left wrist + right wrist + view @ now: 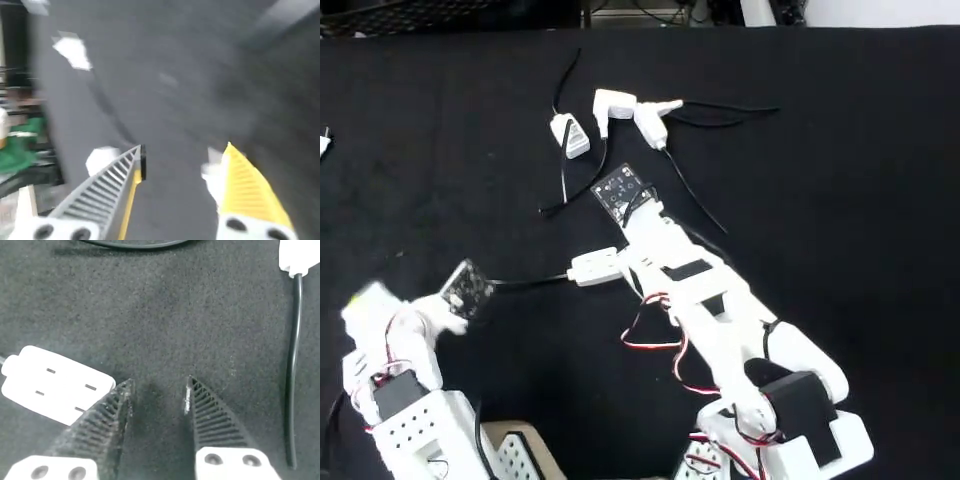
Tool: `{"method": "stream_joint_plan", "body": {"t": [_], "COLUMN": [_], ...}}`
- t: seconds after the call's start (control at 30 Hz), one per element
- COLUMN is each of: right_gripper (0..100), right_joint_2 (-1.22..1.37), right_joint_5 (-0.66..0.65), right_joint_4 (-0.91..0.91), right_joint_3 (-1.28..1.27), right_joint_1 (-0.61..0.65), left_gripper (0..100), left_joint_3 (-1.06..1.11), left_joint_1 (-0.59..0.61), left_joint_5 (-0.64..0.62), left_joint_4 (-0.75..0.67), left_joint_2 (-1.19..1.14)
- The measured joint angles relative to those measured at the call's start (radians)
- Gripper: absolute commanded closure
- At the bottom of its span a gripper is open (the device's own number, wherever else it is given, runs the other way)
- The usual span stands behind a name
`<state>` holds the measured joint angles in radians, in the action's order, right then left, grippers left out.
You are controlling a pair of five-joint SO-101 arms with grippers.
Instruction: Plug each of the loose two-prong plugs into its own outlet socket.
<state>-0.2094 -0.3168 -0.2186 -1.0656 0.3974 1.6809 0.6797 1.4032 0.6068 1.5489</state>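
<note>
Black cloth covers the desk [840, 200] edge to edge. Up at the far middle, three white connectors lie close together: the left connector [570, 135], the middle connector [613, 103] and the right connector [655, 119], the last two nearly touching. Black cables [295, 365] trail from them over the cloth. Nearer centre lies a white outlet block [595, 266], slots facing up, its own cable running off to the left. A small white piece [323, 144] sits at the left edge.

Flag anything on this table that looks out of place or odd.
A small white piece lies alone at the table's left edge, far from the white plugs and sockets clustered near the middle. Too small to identify. The black cords among them cross each other. Nothing looks damaged.
</note>
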Motion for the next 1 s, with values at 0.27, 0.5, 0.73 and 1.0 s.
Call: {"method": "stream_joint_plan", "body": {"t": [0.27, 0.5, 0.73, 1.0], "right_gripper": [84.7, 84.7, 84.7, 84.7], "right_joint_2": [0.0, 0.003, 0.003, 0.003], "right_joint_5": [0.0, 0.0, 0.0, 0.0], "right_joint_4": [0.0, 0.0, 0.0, 0.0], "right_joint_3": [0.0, 0.0, 0.0, 0.0], "right_joint_1": [0.0, 0.0, 0.0, 0.0], "left_gripper": [74, 74, 74, 74], "left_joint_3": [-0.086, -0.084, 0.006, 0.009], "left_joint_1": [0.089, 0.219, 0.258, 0.221], "left_joint_5": [-0.747, -1.114, -1.47, -1.76], "left_joint_4": [-0.262, -0.269, -0.307, -0.371], "left_joint_2": [0.0, 0.0, 0.0, 0.0]}}
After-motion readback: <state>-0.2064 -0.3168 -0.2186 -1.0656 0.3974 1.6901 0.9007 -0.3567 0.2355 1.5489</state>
